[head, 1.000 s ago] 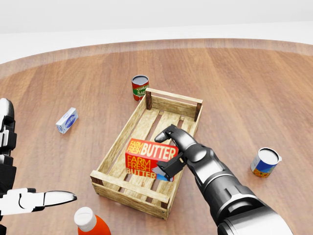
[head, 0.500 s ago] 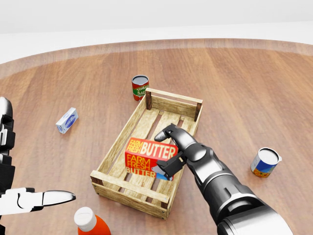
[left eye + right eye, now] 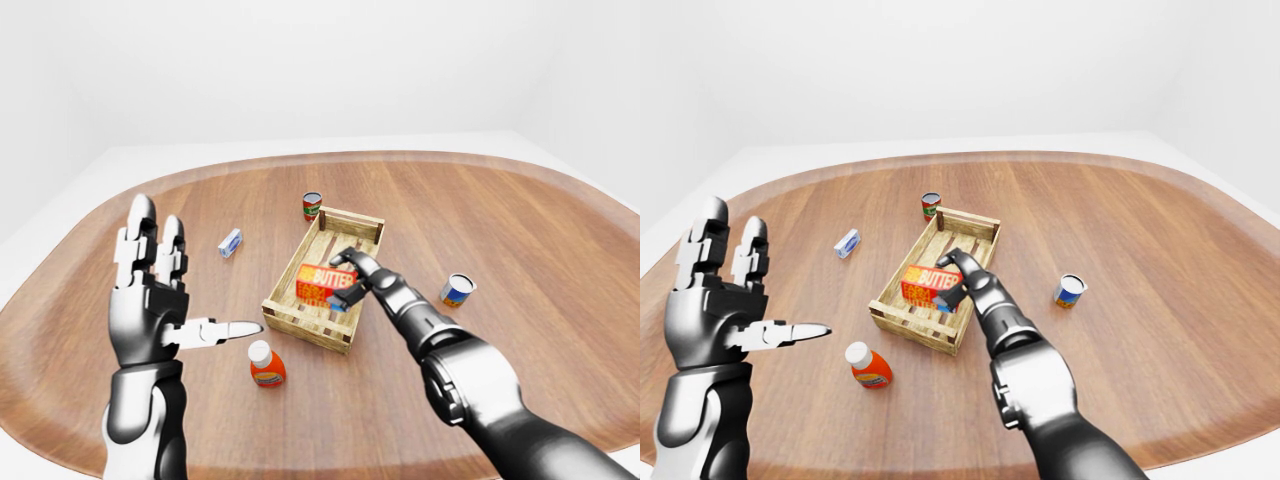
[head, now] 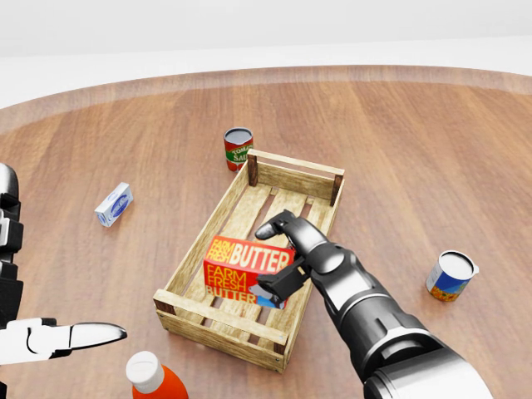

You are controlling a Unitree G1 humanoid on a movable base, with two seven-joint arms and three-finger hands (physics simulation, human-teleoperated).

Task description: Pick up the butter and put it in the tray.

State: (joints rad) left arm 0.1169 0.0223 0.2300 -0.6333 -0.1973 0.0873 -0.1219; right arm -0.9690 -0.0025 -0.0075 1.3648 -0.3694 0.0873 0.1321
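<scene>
Your right robot hand [image 4: 283,258] is clamped on the butter [image 4: 246,266], dark fingers [image 4: 278,223] wrapped over the box's top right edge and a thumb under its lower right corner. The red and orange box sits inside the tray [image 4: 193,249], in the half nearer the bottom of the head view, tilted with its printed face up. Whether its underside touches the slats cannot be told.

The tray is a slatted wooden crate lying on the desk [image 4: 432,150] with its long axis running from 7 o'clock to 1 o'clock in the head view.

Your left robot hand [image 3: 160,290] is released: fingers spread and pointing up, thumb out toward 3 o'clock, holding nothing, well apart from the tray at the left of the left-eye view.

Other items on the desk, read from the tray in the head view:
- A red tomato can [image 4: 238,149] stands upright just beyond the tray's far corner, at 12 o'clock.
- A small white and blue box [image 4: 114,204] lies at 9 o'clock, apart from the tray.
- A blue and orange can [image 4: 451,275] stands upright at 3 o'clock, well apart.
- An orange bottle [image 4: 154,378] with a white cap sits at 7 o'clock, near the tray's near corner.
</scene>
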